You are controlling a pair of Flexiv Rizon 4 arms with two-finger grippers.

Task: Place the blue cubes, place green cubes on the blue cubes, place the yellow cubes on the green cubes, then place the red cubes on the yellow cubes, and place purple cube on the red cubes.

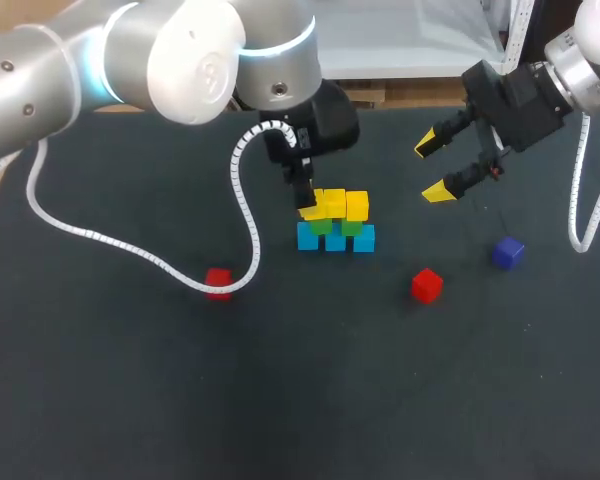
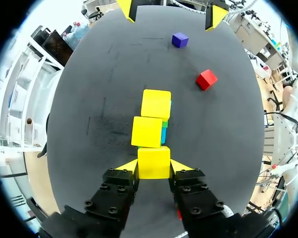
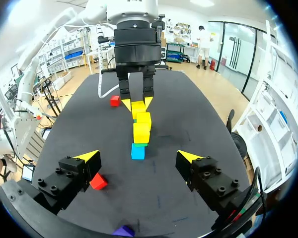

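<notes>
Fingers of left gripper (image 2: pixel 154 167) pinch smooth yellow cube (image 2: pixel 153 161) at stack's left end | right gripper (image 1: pixel 432 170) fingers spread, far right | stack: blue cubes (image 1: pixel 335 239), green cubes (image 1: pixel 336 226), yellow on top | square-edged red cubes (image 1: pixel 426 284), purple cube (image 1: pixel 507 252) loose on matte black worktop (image 1: pixel 130 400)

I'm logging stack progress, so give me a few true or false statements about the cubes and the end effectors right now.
The left end effector is shut on a yellow cube. True.
The right end effector holds the purple cube. False: it is open; the purple cube lies on the table.
Both red cubes are on the stack. False: they lie apart on the table, off the stack.
Three blue cubes form the bottom row. True.
</notes>
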